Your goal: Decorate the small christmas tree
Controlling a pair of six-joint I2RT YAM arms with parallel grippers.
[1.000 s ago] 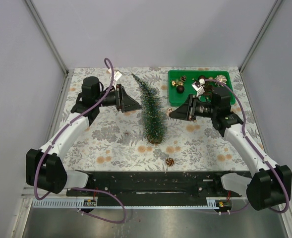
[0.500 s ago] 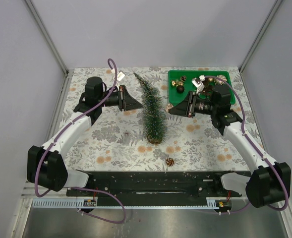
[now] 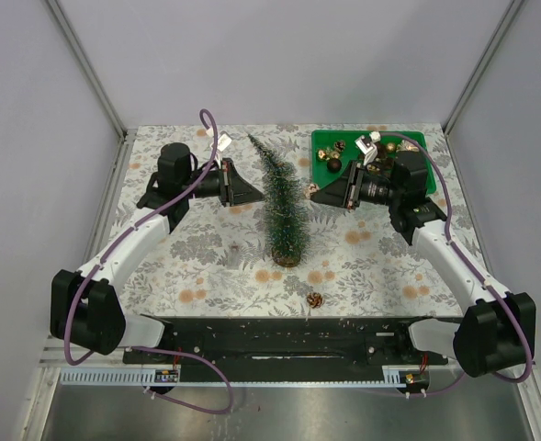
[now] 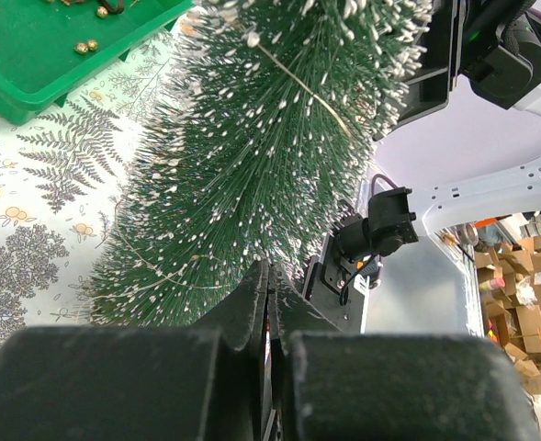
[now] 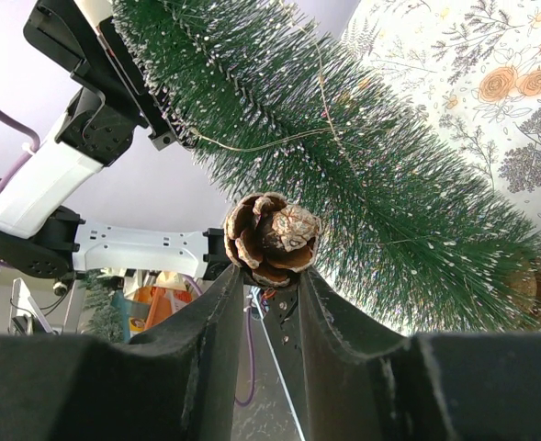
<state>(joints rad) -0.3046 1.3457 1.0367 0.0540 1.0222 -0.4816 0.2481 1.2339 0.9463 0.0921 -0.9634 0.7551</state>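
Note:
The small christmas tree (image 3: 282, 204) stands upright mid-table on its wooden disc base (image 3: 287, 258). My left gripper (image 3: 254, 194) is shut at the tree's left side, level with its middle. In the left wrist view the jaws (image 4: 272, 280) are pressed together against the bristles (image 4: 270, 138), and nothing shows between them. My right gripper (image 3: 318, 195) hovers just right of the tree. It is shut on a brown pine cone (image 5: 272, 235) pinched between the fingertips (image 5: 268, 272), close to the tree (image 5: 371, 175). A thin gold wire runs through the bristles.
A green plastic tray (image 3: 415, 139) with several ornaments sits at the back right, behind the right arm, and its corner shows in the left wrist view (image 4: 40, 64). A second pine cone (image 3: 314, 299) lies on the floral cloth near the front edge.
The left gripper closed its jaws. The right gripper, still holding the pine cone, shifted slightly up and back.

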